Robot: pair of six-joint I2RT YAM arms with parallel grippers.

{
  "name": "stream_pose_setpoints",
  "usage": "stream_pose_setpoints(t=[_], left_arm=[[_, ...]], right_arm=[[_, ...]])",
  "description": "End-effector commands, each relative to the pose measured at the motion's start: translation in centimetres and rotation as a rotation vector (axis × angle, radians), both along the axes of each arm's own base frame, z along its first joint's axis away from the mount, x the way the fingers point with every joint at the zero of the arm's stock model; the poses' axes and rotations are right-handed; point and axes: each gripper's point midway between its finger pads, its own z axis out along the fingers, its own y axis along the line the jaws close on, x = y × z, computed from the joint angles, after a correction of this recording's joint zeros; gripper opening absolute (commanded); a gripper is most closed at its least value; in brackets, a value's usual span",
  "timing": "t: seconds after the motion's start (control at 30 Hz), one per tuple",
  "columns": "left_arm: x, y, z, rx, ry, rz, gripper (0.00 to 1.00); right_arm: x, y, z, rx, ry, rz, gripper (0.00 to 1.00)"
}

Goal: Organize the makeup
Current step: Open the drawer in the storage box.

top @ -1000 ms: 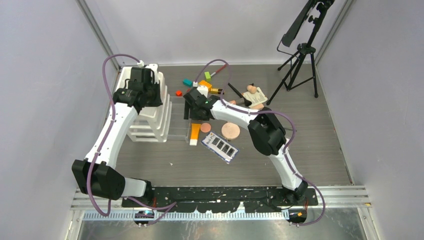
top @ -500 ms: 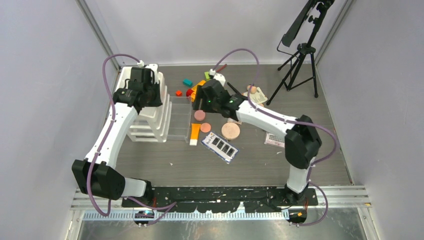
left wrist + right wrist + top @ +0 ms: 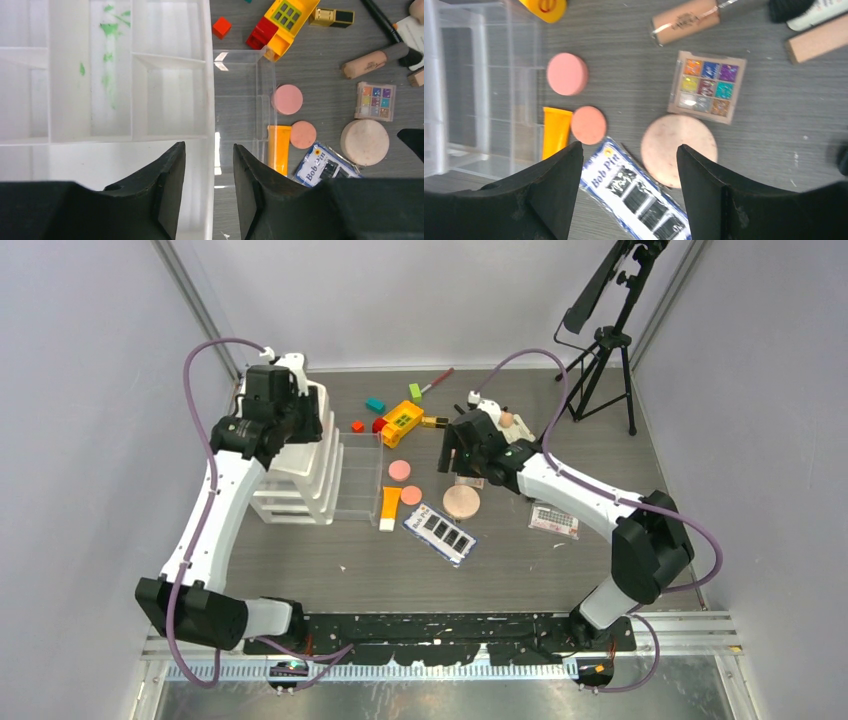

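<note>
The round pink compact [image 3: 567, 74], smaller peach compact [image 3: 588, 125] and orange tube [image 3: 556, 131] are lying left of centre in the right wrist view, near the clear plastic organizer [image 3: 459, 100]. The large beige compact [image 3: 674, 132] and multicoloured eyeshadow palette [image 3: 707, 86] are lying to their right. Above them, the right gripper [image 3: 627, 150] is hanging wide and empty. The left gripper [image 3: 208, 150] is standing narrowly parted, holding nothing, over the white tray organizer [image 3: 170, 95].

Bare worktop [image 3: 420, 580] lay open along the near edge. Farther back, the white drawer unit [image 3: 300, 470] and clear organizer [image 3: 358, 490] walled the left, compacts [image 3: 399, 469] (loosely spread) dotted the middle, and a tripod [image 3: 605, 360] blocked the far right.
</note>
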Motion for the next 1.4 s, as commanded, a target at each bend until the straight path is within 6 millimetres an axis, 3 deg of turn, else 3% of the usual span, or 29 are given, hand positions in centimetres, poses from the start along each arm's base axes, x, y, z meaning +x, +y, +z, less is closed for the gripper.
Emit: stream_pose_setpoints(t=[0.0, 0.23, 0.37, 0.43, 0.6, 0.97, 1.17, 1.37], left_arm=[[0.1, -0.2, 4.6, -0.038, -0.139, -0.005, 0.43], [-2.2, -0.2, 5.9, -0.079, -0.226, -0.019, 0.58], [-3.7, 0.1, 5.6, -0.09, -0.249, -0.01, 0.64], [-4.5, -0.1, 5.2, -0.103, -0.25, -0.024, 0.73], [-6.2, 0.2, 3.7, -0.1, -0.238, -0.019, 0.73], [-7.9, 1.8, 3.3, -0.066, -0.284, 0.036, 0.72], [-8.2, 1.7, 3.0, -0.074, -0.282, 0.031, 0.69], [-8.6, 2.7, 3.3, -0.056, -0.303, 0.081, 0.69]], right_arm=[[-0.6, -2.2, 0.3, -0.048, -0.029, -0.016, 0.73], [-2.1, -5.0, -1.9, -0.18, 0.006, -0.019, 0.73], [-2.4, -6.4, -2.3, -0.243, 0.011, -0.04, 0.74], [-2.3, -6.8, -2.4, -0.262, 0.005, -0.049, 0.74], [-2.1, -6.9, -2.8, -0.296, 0.015, -0.043, 0.74], [-1.4, -7.4, -3.1, -0.278, 0.023, -0.131, 0.74], [0.5, -7.1, -3.3, -0.185, 0.031, -0.229, 0.74], [4.7, -5.0, -2.7, -0.027, 0.003, -0.333, 0.74]])
